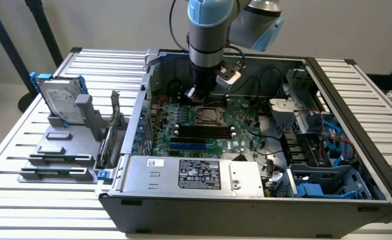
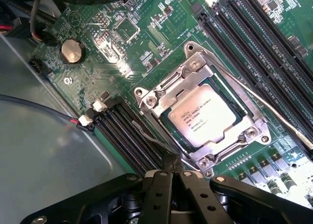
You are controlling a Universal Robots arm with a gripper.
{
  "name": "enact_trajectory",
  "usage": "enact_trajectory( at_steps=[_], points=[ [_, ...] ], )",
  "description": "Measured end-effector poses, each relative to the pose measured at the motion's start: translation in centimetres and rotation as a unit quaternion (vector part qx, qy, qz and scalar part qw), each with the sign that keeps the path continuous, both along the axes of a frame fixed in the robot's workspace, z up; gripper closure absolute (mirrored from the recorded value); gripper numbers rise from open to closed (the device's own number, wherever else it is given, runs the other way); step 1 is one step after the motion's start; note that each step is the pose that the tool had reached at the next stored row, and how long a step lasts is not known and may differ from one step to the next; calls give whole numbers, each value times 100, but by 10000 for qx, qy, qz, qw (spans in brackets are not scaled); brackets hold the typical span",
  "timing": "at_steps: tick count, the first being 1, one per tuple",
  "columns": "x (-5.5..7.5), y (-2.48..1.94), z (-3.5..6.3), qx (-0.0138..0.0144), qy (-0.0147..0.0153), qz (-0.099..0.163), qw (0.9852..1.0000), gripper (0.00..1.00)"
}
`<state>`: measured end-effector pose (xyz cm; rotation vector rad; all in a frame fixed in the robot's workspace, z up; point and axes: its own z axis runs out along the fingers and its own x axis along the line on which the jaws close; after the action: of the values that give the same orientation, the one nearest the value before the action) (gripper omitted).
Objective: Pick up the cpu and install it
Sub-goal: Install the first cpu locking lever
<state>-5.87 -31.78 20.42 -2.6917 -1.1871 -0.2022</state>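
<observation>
Cpu point(image 2: 205, 117) seated flat in the motherboard point(image 2: 146, 43) socket, silver top up, print legible, metal frame point(image 2: 194, 62) around its rim. We judge the chip already placed; whether the frame is latched we cannot tell.

Claw point(image 2: 171, 159) clenched, fingertips pressed together, nothing visible between them.

Key relation: the cpu lies just ahead of the closed tips, near but apart. The tips sit over the frame's near corner, beside the memory slots point(image 2: 127, 131), not over the chip itself. The chip is close to square, so it has no real long axis. Its edges run skew to the line of the closed fingers, corner toward the claw.

From the exterior view we see the claw point(image 1: 197, 94) hanging low inside the case point(image 1: 249, 210). The cpu point(image 1: 207, 116) is just below it and slightly toward the camera.
</observation>
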Motion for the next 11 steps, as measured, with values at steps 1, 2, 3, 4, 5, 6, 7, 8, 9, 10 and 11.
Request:
enact_trajectory(
  at_steps=[1,2,3,4,5,6,7,8,9,10,11],
  points=[
    [1,0,-2,0,0,0,10000,89],
    [2,0,-6,0,0,0,10000,89],
    [3,0,-9,0,0,0,10000,89],
    [4,0,-12,0,0,0,10000,89],
    [6,0,-14,0,1,1,10000,89],
    [8,-1,-16,0,1,0,10000,89],
    [10,-1,-18,0,1,1,10000,89],
    [13,-1,-19,0,0,0,10000,89],
    [17,-1,-21,0,0,0,10000,89],
    [21,-1,-22,0,0,0,10000,89],
    [26,-1,-23,0,0,0,10000,89]
  ],
)
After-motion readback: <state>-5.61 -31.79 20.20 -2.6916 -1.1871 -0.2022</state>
